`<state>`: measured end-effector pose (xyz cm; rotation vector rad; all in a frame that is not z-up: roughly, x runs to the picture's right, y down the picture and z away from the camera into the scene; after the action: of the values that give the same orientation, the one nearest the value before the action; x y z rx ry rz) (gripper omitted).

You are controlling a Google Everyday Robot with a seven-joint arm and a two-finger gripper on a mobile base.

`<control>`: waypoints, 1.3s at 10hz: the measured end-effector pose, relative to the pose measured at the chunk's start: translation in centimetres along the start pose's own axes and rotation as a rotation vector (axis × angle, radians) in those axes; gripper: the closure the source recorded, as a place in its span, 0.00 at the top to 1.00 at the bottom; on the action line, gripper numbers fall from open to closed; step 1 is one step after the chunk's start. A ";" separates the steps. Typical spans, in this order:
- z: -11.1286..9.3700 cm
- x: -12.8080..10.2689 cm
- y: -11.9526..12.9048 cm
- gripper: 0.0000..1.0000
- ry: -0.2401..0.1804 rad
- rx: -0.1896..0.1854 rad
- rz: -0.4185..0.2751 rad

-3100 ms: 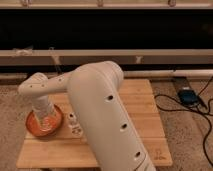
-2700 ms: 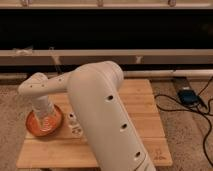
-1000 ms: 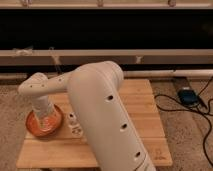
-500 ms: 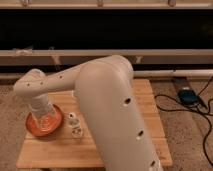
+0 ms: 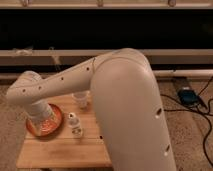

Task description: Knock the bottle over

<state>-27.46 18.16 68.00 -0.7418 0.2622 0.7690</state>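
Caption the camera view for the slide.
Gripper over the orange plate, left of the upright bottle on the wooden table.

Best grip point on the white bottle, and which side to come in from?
Probably the wider body under the cap of the bottle: it stands upright, and the rounded cap is narrower. Come from above or from the near edge of the table; the orange plate flanks one side, the clear cup sits behind. The gripper hangs over the plate.
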 end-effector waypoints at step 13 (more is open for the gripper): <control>2.5 8.5 -8.2 0.65 -0.006 -0.070 0.201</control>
<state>-15.75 20.48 69.97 -0.7868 0.3090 0.9750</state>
